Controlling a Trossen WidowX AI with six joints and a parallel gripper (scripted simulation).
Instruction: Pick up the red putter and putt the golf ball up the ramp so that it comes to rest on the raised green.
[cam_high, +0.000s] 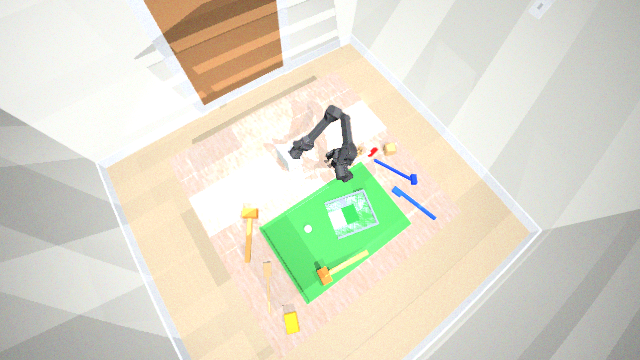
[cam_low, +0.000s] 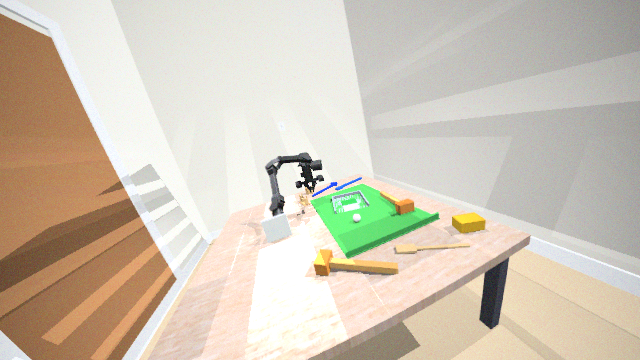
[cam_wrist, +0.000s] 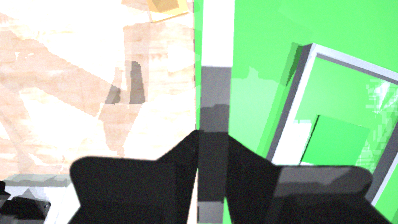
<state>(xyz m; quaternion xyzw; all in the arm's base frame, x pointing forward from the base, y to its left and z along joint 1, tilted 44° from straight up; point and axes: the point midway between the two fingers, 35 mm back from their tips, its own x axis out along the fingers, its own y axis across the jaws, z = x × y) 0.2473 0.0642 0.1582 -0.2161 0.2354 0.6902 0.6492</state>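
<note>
Black parallel-jaw gripper (cam_wrist: 212, 165) clamped on the red putter's grey-white shaft (cam_wrist: 215, 115) at the flat green mat's (cam_high: 295, 240) edge — red head (cam_high: 372, 151) pokes out beyond. White golf ball (cam_high: 308, 229) sits well apart — downhill of the raised framed green (cam_high: 351, 215).

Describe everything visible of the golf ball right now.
The golf ball is small, plain white and round, with no markings that can be made out. It sits on the lower flat part of the green mat, beside the framed raised green and apart from it. Nothing touches it except the mat. The gripper is away at the mat's far edge, closed on a slim shaft.
</note>
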